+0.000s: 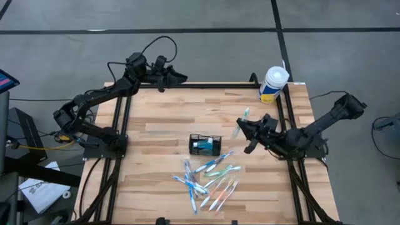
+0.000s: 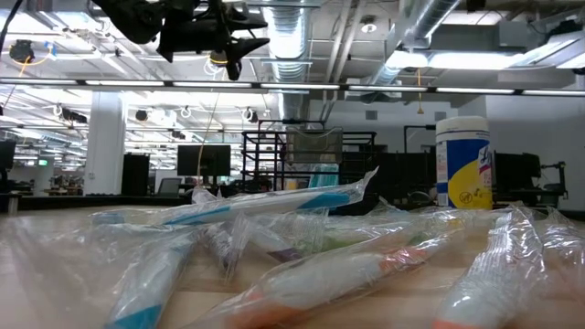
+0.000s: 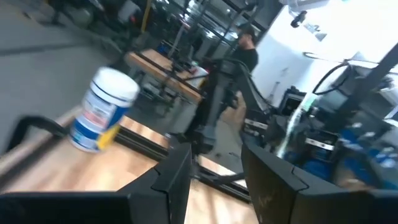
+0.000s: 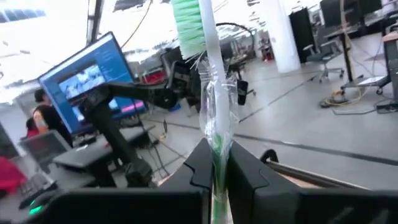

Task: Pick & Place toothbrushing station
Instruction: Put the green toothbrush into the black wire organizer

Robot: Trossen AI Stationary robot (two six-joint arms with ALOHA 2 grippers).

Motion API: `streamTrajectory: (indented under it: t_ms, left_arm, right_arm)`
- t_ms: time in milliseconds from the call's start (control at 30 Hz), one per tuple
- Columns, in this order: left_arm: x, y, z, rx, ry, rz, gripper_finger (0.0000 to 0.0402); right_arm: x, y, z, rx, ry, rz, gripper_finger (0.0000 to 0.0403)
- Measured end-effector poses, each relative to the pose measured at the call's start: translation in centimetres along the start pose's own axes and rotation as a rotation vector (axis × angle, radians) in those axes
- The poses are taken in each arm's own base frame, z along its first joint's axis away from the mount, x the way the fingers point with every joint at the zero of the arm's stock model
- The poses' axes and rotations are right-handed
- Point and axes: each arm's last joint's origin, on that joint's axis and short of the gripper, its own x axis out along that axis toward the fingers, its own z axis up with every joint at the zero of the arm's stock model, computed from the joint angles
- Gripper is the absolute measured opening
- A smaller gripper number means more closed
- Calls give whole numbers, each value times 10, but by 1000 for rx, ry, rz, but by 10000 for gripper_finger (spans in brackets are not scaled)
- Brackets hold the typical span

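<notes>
Toothbrush (image 4: 214,118) clamped in right pincer (image 4: 214,163).

The toothbrushing station (image 1: 205,144) is set near the middle of the desk (image 1: 162,119). A heap of wrapped toothbrushes (image 1: 209,180) is spread just in front of it. A tub (image 1: 273,84) is placed behind and to its right, at the desk corner. One wrapped toothbrush (image 1: 241,122) is gripped in the right end effector (image 1: 245,128), right of the station.

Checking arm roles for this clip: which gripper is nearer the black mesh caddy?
Right. The right gripper, shut on a wrapped toothbrush, hangs just right of the caddy. The left gripper sits at the table's far edge.
</notes>
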Motion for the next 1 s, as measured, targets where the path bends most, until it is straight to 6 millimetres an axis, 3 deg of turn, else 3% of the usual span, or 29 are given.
streamTrajectory:
  t_ms: [233,733,1000]
  left_arm:
    - [0,1,1,96,-23,38,135]
    - [0,1,0,277,-19,38,135]
    - [0,1,0,314,-17,39,135]
  right_arm:
    - [20,-16,-10,-29,20,-26,13]
    - [99,-51,-63,-13,114,79,13]
    - [106,-54,-75,-24,131,97,13]
